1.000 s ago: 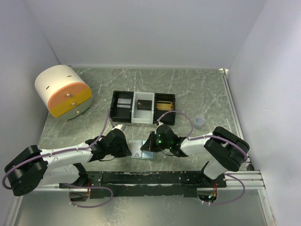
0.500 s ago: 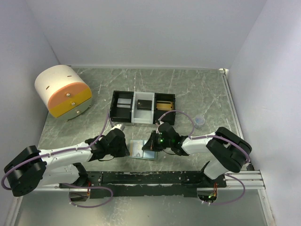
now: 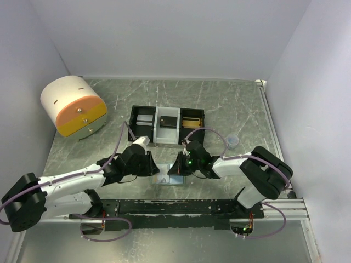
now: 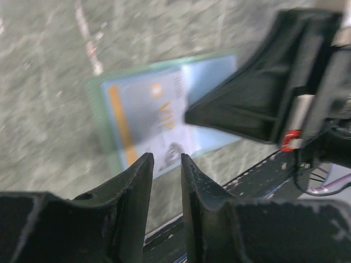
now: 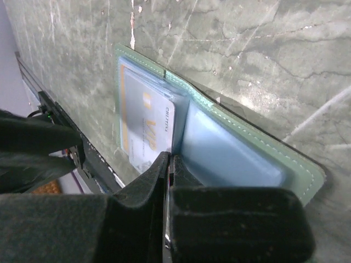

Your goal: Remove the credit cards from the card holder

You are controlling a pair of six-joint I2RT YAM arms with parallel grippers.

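card holder (image 5: 230, 153) sage-green outside, pale blue inside; card (image 5: 145, 129) blue-white w/ orange stripe; table (image 5: 247, 49) grey-green marbled.

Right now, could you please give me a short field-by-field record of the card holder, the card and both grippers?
card holder: open, lying flat on the table between the two grippers
credit card: orange-striped, marked VIP, lying in one panel; not taken out
left gripper: slightly open, empty, near the holder's edge
right gripper: shut, tips at the holder's fold beside the card
tray: three compartments, behind the holder
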